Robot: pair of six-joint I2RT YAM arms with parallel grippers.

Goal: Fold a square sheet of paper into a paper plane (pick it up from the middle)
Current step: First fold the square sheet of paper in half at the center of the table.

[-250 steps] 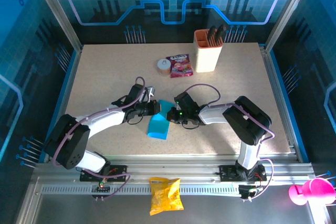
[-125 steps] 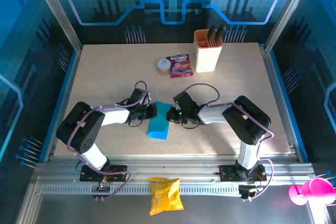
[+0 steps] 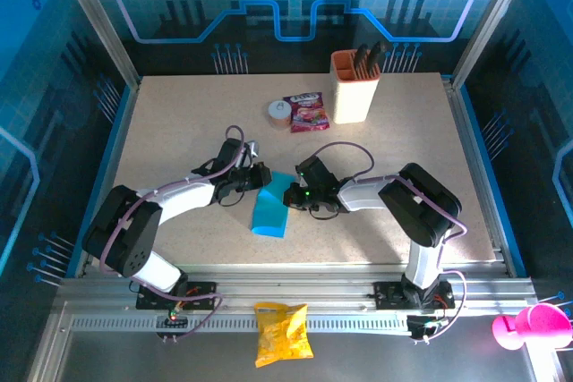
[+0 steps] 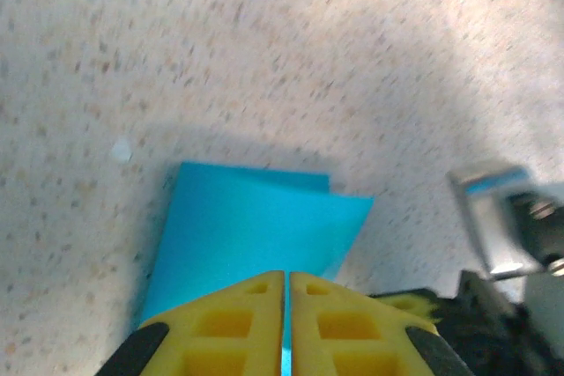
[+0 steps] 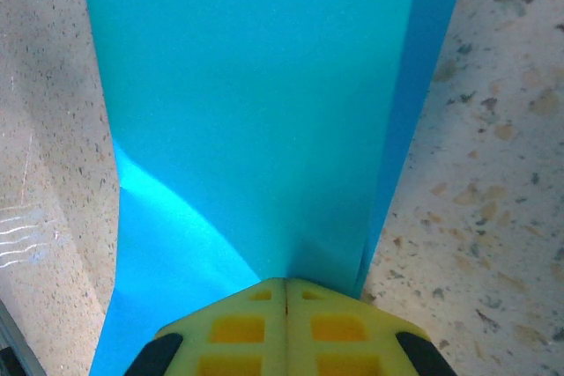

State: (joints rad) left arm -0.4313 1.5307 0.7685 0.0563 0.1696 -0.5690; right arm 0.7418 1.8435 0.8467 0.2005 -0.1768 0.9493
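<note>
The square sheet of paper (image 3: 270, 207), folded over, is pictured mid-desk (image 3: 179, 123). Jaws of the right gripper (image 3: 289, 196) are clamped on its edge. Those of the left gripper (image 3: 263, 181) are nearly together beside it. Light and limp, it is judged best pinched along the crease.

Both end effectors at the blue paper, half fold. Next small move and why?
Probably shift the right end effector slightly to slide the top layer flush, while the left end effector waits. Only the right one looks shut on the paper, and the upper layer's edge stops short of the lower one; creasing now would likely set a skewed fold.
</note>
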